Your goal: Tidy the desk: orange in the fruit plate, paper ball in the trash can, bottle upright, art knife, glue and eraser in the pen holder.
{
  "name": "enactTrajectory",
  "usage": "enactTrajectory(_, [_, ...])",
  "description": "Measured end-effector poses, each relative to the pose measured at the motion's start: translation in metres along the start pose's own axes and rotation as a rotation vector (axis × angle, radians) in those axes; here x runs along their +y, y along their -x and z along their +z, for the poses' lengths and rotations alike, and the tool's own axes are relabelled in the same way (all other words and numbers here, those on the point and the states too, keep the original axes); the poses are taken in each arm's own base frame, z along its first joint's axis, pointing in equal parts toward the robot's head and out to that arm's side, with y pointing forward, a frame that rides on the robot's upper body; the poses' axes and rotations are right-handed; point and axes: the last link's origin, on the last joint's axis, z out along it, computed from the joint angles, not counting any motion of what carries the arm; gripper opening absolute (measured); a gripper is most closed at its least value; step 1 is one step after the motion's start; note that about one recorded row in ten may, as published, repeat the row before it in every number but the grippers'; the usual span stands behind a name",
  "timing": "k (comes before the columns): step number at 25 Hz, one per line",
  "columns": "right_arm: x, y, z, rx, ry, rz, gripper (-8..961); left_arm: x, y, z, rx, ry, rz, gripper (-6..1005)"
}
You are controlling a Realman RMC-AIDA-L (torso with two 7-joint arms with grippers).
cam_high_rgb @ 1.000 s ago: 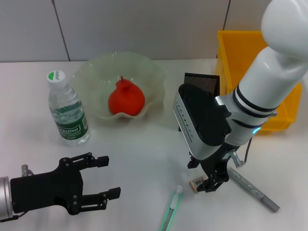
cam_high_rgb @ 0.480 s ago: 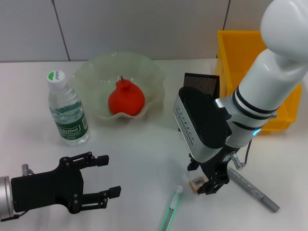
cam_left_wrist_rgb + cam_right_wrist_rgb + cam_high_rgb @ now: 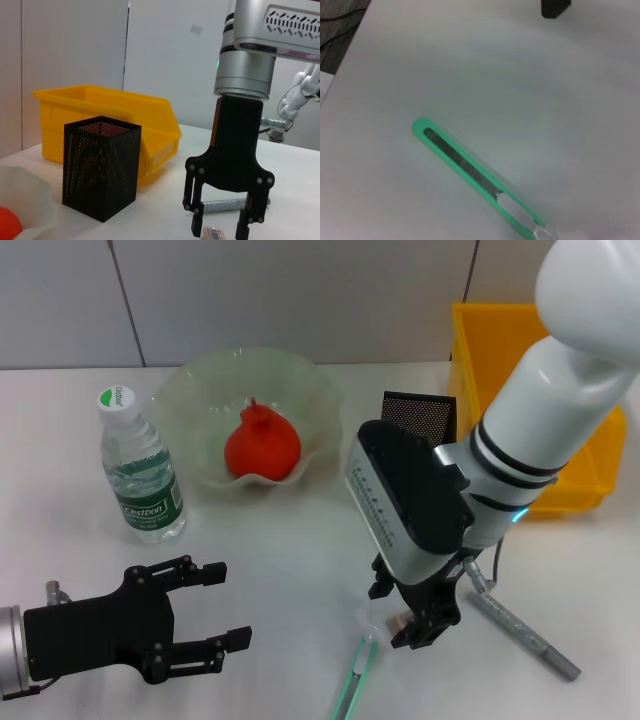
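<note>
- Right now the right hand (image 3: 415, 628) hangs low over the white counter (image 3: 290, 540), its black fingers (image 3: 194, 220) spread apart on either side of the tiny tan rectangular eraser with a printed label (image 3: 214, 232), which lies on the counter between them; nothing is gripped yet.
- Closing off-centre could pinch only a corner, so the small block may squirt out sideways or tip.
- Just beside the fingers lie the slim green and white art knife (image 3: 355, 672) and the slender silver-grey glue stick (image 3: 520, 632); a fingertip could nudge either one.
- Carrying to the tall black mesh pen holder (image 3: 418, 418), a weak grip could drop the eraser short of it.
- Farther off, the red-orange fruit (image 3: 262, 443) sits in the pale green wavy fruit plate (image 3: 200, 400), the clear bottle (image 3: 140, 467) stands upright, and the yellow trash can (image 3: 490, 350) waits behind.
- Near the counter's edge the left hand (image 3: 225, 605) is parked, open and empty.
</note>
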Motion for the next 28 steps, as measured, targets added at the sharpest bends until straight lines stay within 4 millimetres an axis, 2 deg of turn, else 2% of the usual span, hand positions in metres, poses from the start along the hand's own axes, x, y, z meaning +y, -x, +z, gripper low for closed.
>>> enactTrajectory(6, [0.002,0.013,0.0,0.01,0.007,-0.09,578,0.0,0.0,0.0,0.001,-0.001,0.001,812])
enactTrajectory(19, [0.008,0.048,-0.005,0.072,0.05,-0.415,577,-0.006,-0.004,-0.005,0.035,-0.044,-0.034,812])
enactTrajectory(28, [0.014,0.053,0.0,0.104,0.08,-0.621,578,-0.008,-0.003,-0.009,0.027,-0.064,-0.039,813])
